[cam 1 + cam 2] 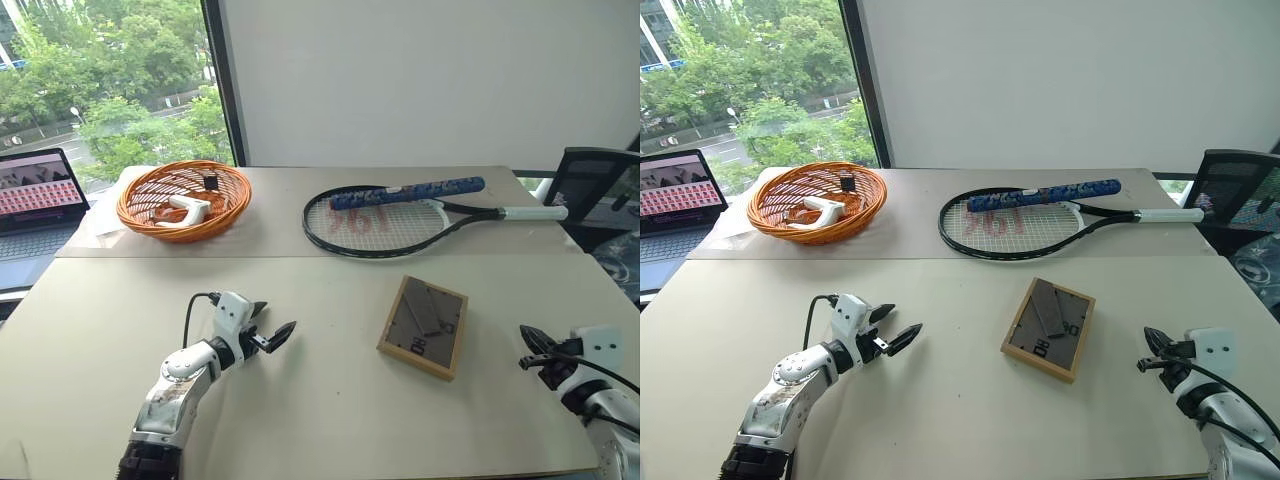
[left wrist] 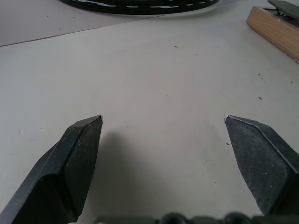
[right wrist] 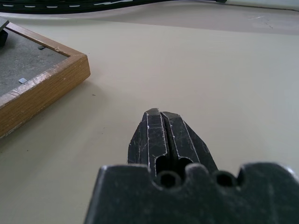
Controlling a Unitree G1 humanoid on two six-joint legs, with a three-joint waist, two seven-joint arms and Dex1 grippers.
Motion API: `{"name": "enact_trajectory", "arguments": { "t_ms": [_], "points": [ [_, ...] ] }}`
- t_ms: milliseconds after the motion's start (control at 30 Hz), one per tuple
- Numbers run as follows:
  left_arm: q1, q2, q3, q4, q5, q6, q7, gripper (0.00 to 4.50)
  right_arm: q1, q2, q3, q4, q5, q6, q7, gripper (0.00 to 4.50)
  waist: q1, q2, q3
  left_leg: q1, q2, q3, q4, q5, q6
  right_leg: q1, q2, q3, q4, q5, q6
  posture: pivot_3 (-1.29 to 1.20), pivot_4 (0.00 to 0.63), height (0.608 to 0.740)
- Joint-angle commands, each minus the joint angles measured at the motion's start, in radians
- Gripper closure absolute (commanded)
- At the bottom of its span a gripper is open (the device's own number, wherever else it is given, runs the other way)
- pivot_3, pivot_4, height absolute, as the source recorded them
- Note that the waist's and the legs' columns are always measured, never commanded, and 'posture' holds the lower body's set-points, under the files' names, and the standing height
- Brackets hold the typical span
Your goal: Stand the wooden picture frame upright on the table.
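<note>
The wooden picture frame (image 1: 423, 326) lies flat on the table (image 1: 320, 420), face down, its dark grey back panel and folded stand upward. It rests right of centre on the near panel. My left gripper (image 1: 272, 326) hovers low over the table to the frame's left, a good gap away, open with nothing between its fingers (image 2: 74, 154). The frame's wooden corner (image 2: 275, 25) shows beyond it in the left wrist view. My right gripper (image 1: 530, 350) is shut and empty, to the right of the frame, whose edge (image 3: 42, 88) appears in the right wrist view.
A tennis racket (image 1: 400, 218) with a white grip lies on the far panel behind the frame. An orange wicker basket (image 1: 183, 198) holding small items sits at the far left. A laptop (image 1: 35, 205) stands off the left edge, and a black chair (image 1: 590, 190) at the right.
</note>
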Motion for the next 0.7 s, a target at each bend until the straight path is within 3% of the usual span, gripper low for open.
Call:
{"name": "enact_trajectory", "arguments": {
  "t_ms": [33, 133, 300, 333, 367, 533, 700],
  "points": [
    [-0.057, 0.055, 0.038, -0.052, -0.112, 0.088, -0.102, 0.0, 0.01, -0.08, -0.024, -0.075, 0.038, 0.002, 0.086, 4.46, 0.0, 0.0, 0.0, 0.0, 0.0, 0.0, 0.0, 0.0, 0.0, 0.0, 0.0, 0.0, 0.0, 0.0, 0.0, 0.0, 0.15, 0.723],
    [-0.188, 0.179, 0.053, -0.058, -0.215, 0.185, -0.285, 0.0, 0.06, -0.269, -0.048, -0.195, 0.105, 0.106, 0.282, 4.46, 0.001, 0.003, 0.002, -0.002, -0.001, 0.0, 0.002, 0.0, 0.0, -0.002, 0.0, 0.0, 0.002, -0.001, 0.002, 0.0, 0.15, 0.723],
    [-0.321, 0.272, 0.015, 0.009, -0.233, 0.238, -0.412, 0.0, 0.14, -0.428, -0.092, -0.336, 0.184, 0.277, 0.382, 4.46, -0.002, 0.0, 0.0, -0.001, -0.001, -0.004, 0.004, 0.0, 0.001, 0.003, -0.001, -0.003, 0.0, -0.005, 0.007, 0.0, 0.15, 0.723],
    [-0.333, 0.28, 0.007, 0.013, -0.235, 0.244, -0.435, 0.52, 0.155, -0.441, -0.1, -0.368, 0.198, 0.311, 0.387, 4.5, -0.002, -0.001, 0.0, -0.001, -0.001, -0.004, 0.003, 0.0, 0.001, 0.003, -0.001, -0.003, -0.001, -0.005, 0.007, 0.0, 0.15, 0.723],
    [-0.344, 0.284, -0.012, 0.015, -0.222, 0.239, -0.448, 0.71, 0.161, -0.447, -0.105, -0.392, 0.215, 0.345, 0.381, 4.5, -0.003, -0.001, 0.0, -0.001, -0.001, -0.004, 0.003, -0.001, 0.001, 0.003, -0.001, -0.003, -0.002, -0.005, 0.007, 0.0, 0.15, 0.723],
    [-0.379, 0.26, -0.088, 0.048, -0.166, 0.23, -0.451, 2.62, 0.16, -0.422, -0.07, -0.457, 0.19, 0.416, 0.303, 4.5, -0.001, -0.002, 0.001, -0.005, -0.001, -0.006, 0.004, -0.001, 0.002, 0.001, -0.001, -0.005, -0.001, -0.004, 0.004, 0.0, 0.15, 0.723],
    [-0.453, 0.155, -0.189, 0.196, -0.039, 0.164, -0.379, 4.33, 0.118, -0.387, 0.001, -0.392, 0.087, 0.42, 0.193, 4.5, 0.005, -0.003, 0.002, -0.007, -0.002, -0.007, 0.009, -0.001, 0.002, 0.002, -0.001, -0.006, 0.0, -0.004, 0.005, 0.0, 0.15, 0.723]
  ]
}}
